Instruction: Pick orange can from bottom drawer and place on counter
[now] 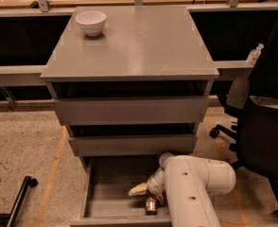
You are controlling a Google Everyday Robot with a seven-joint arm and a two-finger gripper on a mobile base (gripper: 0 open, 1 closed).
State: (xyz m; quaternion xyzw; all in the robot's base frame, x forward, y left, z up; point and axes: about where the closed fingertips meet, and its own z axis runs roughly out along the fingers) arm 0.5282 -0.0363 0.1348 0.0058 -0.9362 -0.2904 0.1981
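Observation:
The orange can (pixel 151 205) lies on its side on the floor of the open bottom drawer (pixel 108 195), near its front right. My gripper (pixel 141 192) is down inside the drawer, just left of and above the can, its pale tip pointing left. The white arm (pixel 195 183) comes in from the lower right and hides the drawer's right side. The grey counter (pixel 139 46) is the top of the cabinet above.
A white bowl (pixel 91 21) sits on the counter's back left corner. Two closed grey drawer fronts (pixel 129 110) overhang the open drawer. A black office chair (pixel 264 126) stands close on the right. A black wheeled leg (pixel 18 197) lies on the floor at the lower left.

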